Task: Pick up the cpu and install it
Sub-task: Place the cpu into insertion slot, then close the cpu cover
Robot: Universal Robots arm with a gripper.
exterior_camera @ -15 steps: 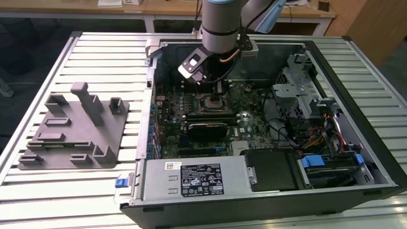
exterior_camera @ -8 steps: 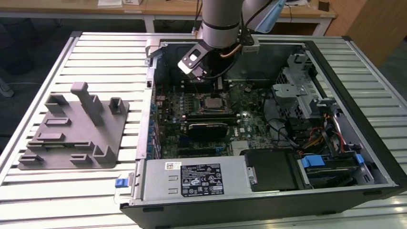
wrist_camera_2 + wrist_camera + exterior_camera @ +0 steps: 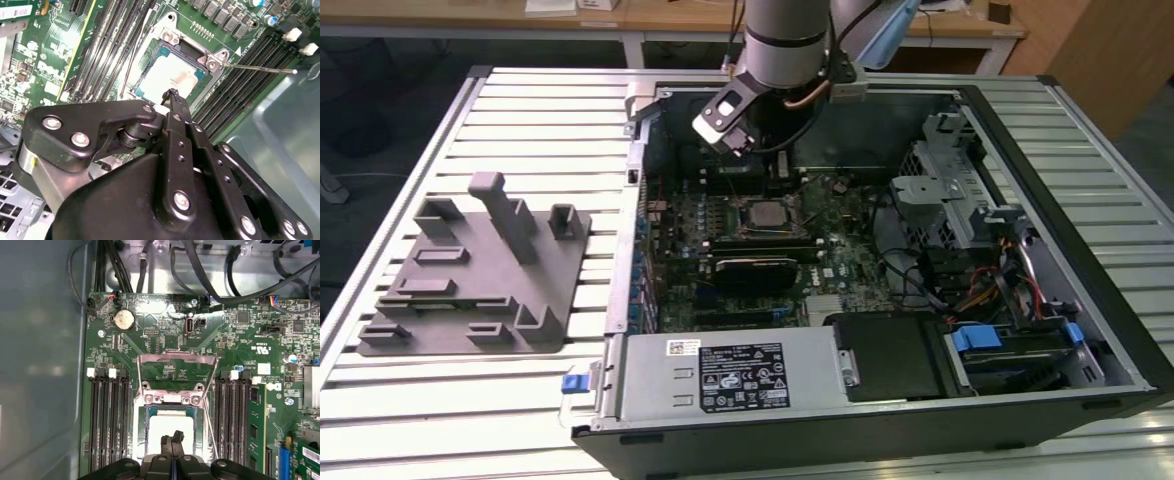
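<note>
The table (image 3: 520, 110) has a pale top made of parallel metal slats that run across the exterior view. A grey fixture plate (image 3: 467, 290) with upright posts lies flat on the slats toward the exterior view's left. An open computer case (image 3: 881, 425) lies on its side just beside the plate, open face upward, covering the table's centre and the exterior view's right.

Part of cpu (image 3: 162, 425) hidden behind gripper (image 3: 172, 436) in both wrist views; contact unclear. Arm (image 3: 787, 40) cut off at exterior view's 12 o'clock edge.
</note>
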